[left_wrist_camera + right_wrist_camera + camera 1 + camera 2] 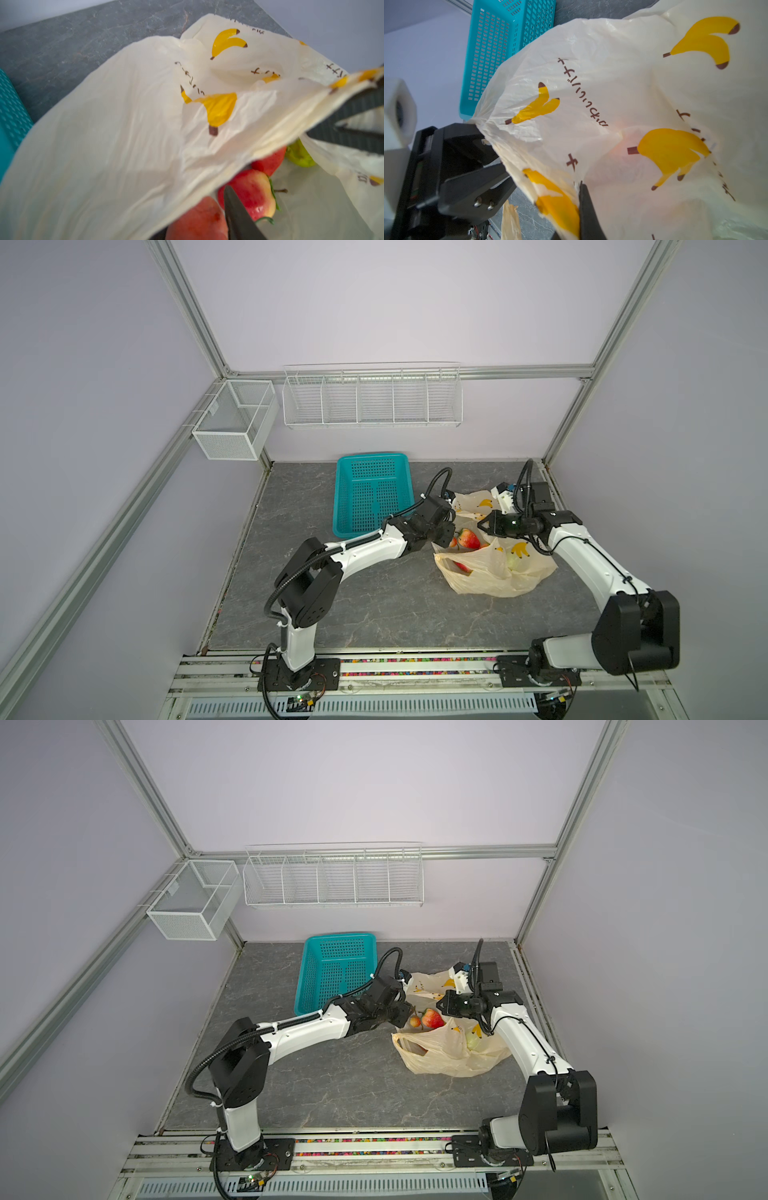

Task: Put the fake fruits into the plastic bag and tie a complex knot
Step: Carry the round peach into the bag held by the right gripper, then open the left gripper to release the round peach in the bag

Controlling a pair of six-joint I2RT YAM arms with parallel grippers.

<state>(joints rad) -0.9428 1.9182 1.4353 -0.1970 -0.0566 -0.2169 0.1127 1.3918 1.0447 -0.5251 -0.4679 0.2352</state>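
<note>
The plastic bag, pale yellow with banana prints, lies open at the table's right. Inside it I see fake fruits: a large red strawberry and a yellow-green pear. My left gripper is at the bag's mouth, part open above a red-pink fake fruit; the bag's film drapes over one of its fingers. My right gripper is shut on the bag's upper rim and holds it lifted. No knot shows.
A teal perforated basket stands behind the left gripper, close to the bag. White wire racks and a mesh box hang on the walls. The left arm's black gripper body sits next to the bag's edge.
</note>
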